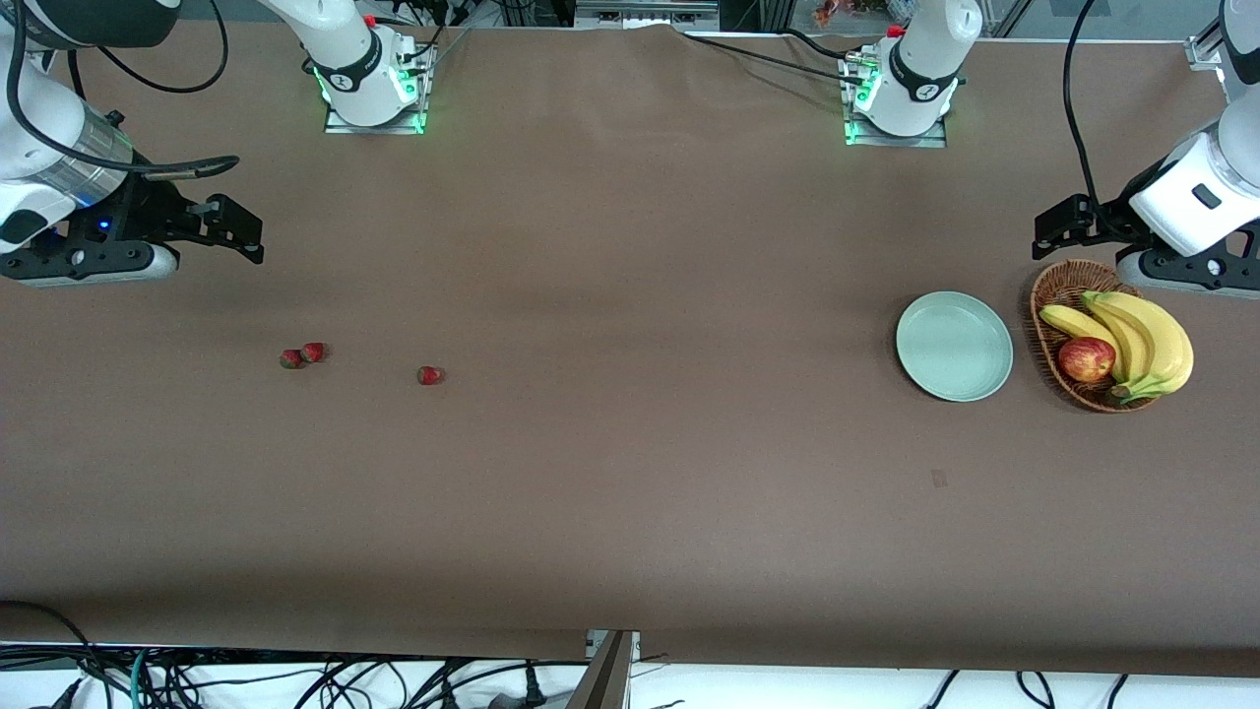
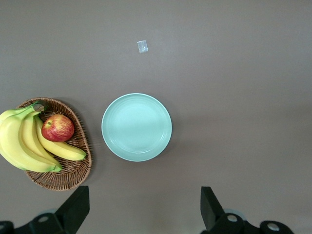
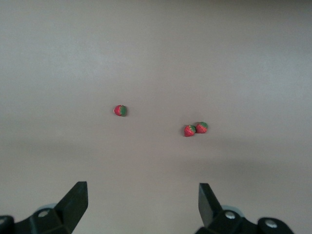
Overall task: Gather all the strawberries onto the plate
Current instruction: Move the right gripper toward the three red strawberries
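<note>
L gripper (image 2: pixel 144 209) hung over table, fingers spread, empty; plate (image 2: pixel 136 126) just ahead of them. R gripper (image 3: pixel 141 204) likewise released; 3 strawberries (image 3: pixel 189 130) on table ahead of its fingers

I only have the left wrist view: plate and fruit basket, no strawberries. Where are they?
Observer: Three strawberries lie on the table toward the right arm's end, none in the plate.
Operator: Bunched together?
Observer: Two touch or nearly touch; the third berry lies apart, closer to the plate.
Operator: Is the right end effector on them?
Observer: No. The right end effector is open, up over bare table near that end, holding nothing.
</note>
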Action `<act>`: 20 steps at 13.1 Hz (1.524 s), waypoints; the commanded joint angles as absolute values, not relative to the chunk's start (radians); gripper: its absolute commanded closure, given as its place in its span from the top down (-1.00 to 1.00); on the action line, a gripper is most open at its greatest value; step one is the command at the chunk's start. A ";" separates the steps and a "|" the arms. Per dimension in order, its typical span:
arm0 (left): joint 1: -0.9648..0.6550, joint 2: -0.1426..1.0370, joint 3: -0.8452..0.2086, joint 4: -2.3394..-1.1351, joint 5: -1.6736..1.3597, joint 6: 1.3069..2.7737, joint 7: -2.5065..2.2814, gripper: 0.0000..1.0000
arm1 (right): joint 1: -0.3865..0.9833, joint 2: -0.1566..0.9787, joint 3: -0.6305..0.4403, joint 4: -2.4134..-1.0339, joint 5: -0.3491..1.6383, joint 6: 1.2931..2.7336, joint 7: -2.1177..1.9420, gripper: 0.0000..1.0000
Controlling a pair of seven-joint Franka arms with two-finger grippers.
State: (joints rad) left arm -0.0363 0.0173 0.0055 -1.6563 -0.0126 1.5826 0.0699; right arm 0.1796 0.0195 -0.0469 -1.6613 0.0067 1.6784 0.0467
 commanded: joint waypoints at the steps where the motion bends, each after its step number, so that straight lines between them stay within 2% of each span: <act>1: -0.046 0.015 0.014 -1.626 -0.031 1.568 0.055 1.00 | 0.169 0.022 -0.040 -1.661 -0.003 1.690 0.061 1.00; 10: -0.046 0.028 0.017 -1.617 -0.028 1.552 0.067 1.00 | 0.143 0.041 -0.049 -1.634 0.005 1.724 0.061 1.00; 11: -0.046 0.032 0.017 -1.615 -0.028 1.554 0.067 1.00 | 0.146 0.073 -0.049 -1.634 0.003 1.744 0.060 1.00; 13: -0.046 0.032 0.017 -1.614 -0.020 1.555 0.067 1.00 | 0.156 0.213 -0.041 -1.620 -0.001 1.763 0.042 1.00; 16: -0.045 0.046 0.018 -1.612 -0.018 1.562 0.067 1.00 | 0.196 0.288 -0.040 -1.652 0.006 1.782 0.043 1.00; 20: -0.043 0.046 0.018 -1.611 -0.015 1.562 0.067 1.00 | 0.285 0.411 -0.038 -1.770 0.049 2.069 0.121 1.00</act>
State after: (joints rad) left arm -0.0364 0.0344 0.0105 -1.6387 -0.0132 1.5730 0.0654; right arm 0.2534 0.3692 -0.0378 -1.7184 0.0208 1.9635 0.0720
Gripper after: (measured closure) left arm 0.000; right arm 0.000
